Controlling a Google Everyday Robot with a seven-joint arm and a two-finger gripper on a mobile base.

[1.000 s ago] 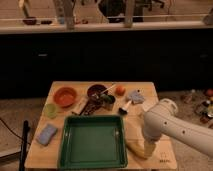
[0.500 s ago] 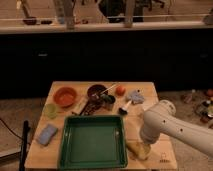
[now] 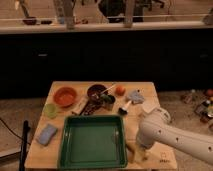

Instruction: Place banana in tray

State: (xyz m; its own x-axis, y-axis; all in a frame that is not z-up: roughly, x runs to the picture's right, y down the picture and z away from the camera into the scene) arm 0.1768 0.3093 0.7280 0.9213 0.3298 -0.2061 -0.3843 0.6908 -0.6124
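Note:
The large green tray (image 3: 92,142) lies on the front middle of the wooden table (image 3: 65,85). The yellow banana (image 3: 130,148) lies on the table just off the tray's right rim, near the front edge. It is mostly covered by my arm. My white arm comes in from the right, and the gripper (image 3: 139,153) points down at the banana, right at it. The wrist hides how the gripper stands on the banana.
An orange bowl (image 3: 65,96), a green cup (image 3: 50,110) and a blue sponge (image 3: 46,134) sit left of the tray. Behind it are a dark bowl (image 3: 96,92), a round orange fruit (image 3: 120,90), a grey cloth (image 3: 135,96) and a brush (image 3: 124,107).
My arm has shifted slightly left and lower over the banana, covering more of it. The tray and the other items have not moved.

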